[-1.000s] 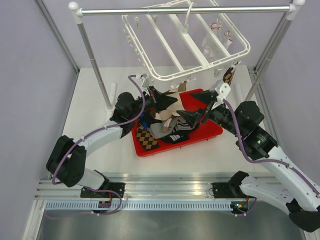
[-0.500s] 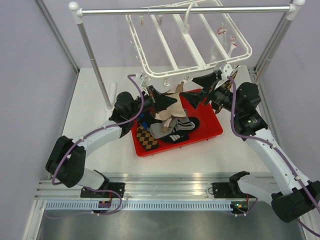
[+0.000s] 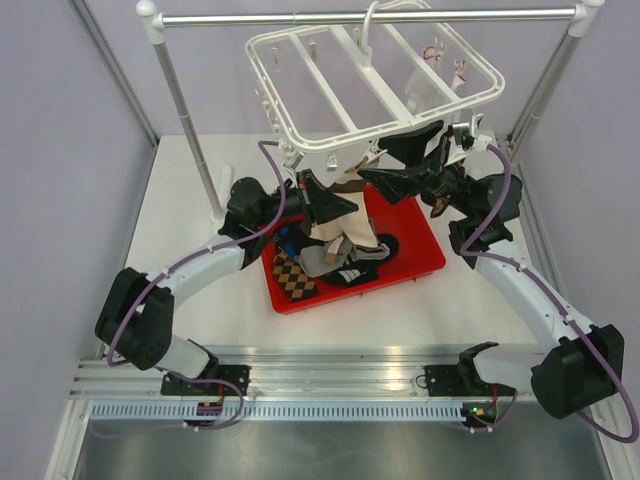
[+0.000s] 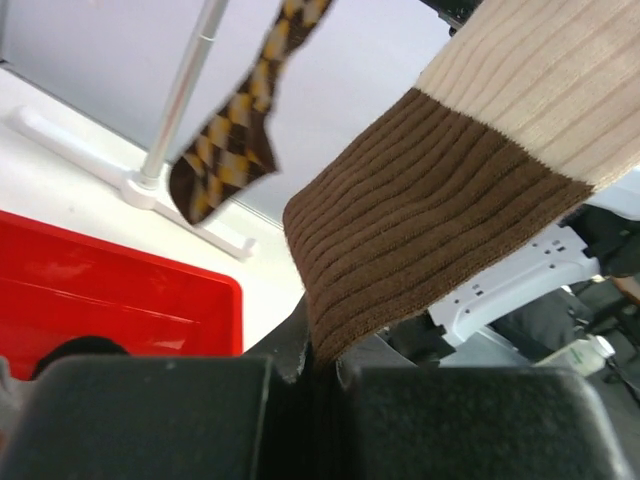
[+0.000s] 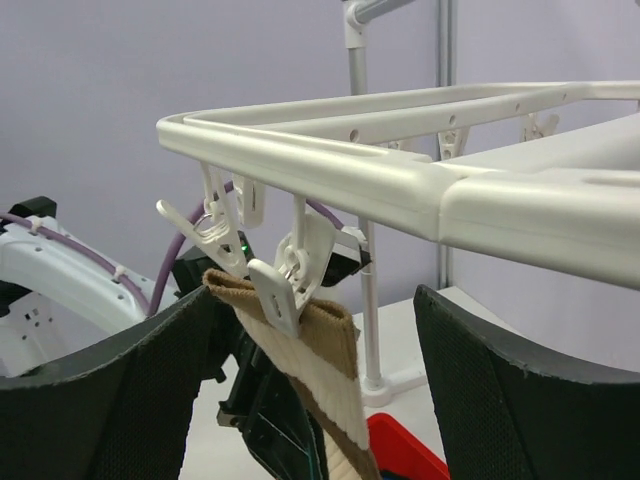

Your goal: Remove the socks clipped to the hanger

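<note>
**Top ext.:** Hanger [image 3: 345, 145] hung tilted from the rail stand [image 3: 250, 19], at 12 o'clock of the red tray [image 3: 422, 256], which held loose socks [image 3: 340, 268]. Left gripper [image 3: 325, 205] sat under the hanger's 6 o'clock edge, clamped on the striped sock [image 3: 350, 180]. Right gripper [image 3: 398, 160] stood at the frame's 6 o'clock edge, jaws spread wide and holding nothing.

**L wrist:** Jaws were fully closed on the sock's brown end. The fabric ran taut toward 1 o'clock. An argyle sock [image 4: 225, 160] hung free at 10 o'clock, apparently also clipped, though its clip was out of frame.

**R wrist:** The fingers [image 5: 110, 400] flanked the clip [image 5: 290, 275] that bit the striped sock's cuff. No contact was seen. A second clip hung just beside it, at 9 o'clock.

**Risks, as judged:**
- If L pulls before the clip is squeezed, the frame could swing or tip further on its hook, or the fabric could overstretch.
- With the frame tilted and the clips close together, R could close on the wrong clip or on the rail.
- If the sock snaps free, it may fall outside the tray.
</note>
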`<state>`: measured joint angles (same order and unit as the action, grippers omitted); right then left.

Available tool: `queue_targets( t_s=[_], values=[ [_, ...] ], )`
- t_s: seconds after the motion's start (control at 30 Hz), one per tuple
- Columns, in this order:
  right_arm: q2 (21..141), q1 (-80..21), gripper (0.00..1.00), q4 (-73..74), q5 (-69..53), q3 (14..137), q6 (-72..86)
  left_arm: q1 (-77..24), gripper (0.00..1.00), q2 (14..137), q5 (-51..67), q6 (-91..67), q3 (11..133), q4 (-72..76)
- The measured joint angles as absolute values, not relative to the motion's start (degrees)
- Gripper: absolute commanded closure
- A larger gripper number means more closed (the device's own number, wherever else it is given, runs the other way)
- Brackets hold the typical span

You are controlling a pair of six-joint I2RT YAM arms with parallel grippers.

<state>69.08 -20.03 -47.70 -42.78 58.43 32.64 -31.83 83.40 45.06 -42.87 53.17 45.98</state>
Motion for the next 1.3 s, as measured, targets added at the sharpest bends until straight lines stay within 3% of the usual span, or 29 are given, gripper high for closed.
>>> queue_targets(
  t_s=[0.97,1.3],
  values=[
    [62.8,-23.0,0.17,-61.2,-29.1,46.0,37.7,-31.8,0.98,86.3,49.8,-50.7,53.7,51.3],
    [62.8,-23.0,0.31,-61.3,-28.4,45.9,37.5,-31.7,0.98,87.4,51.7,-55.0,53.7,55.1]
  ],
)
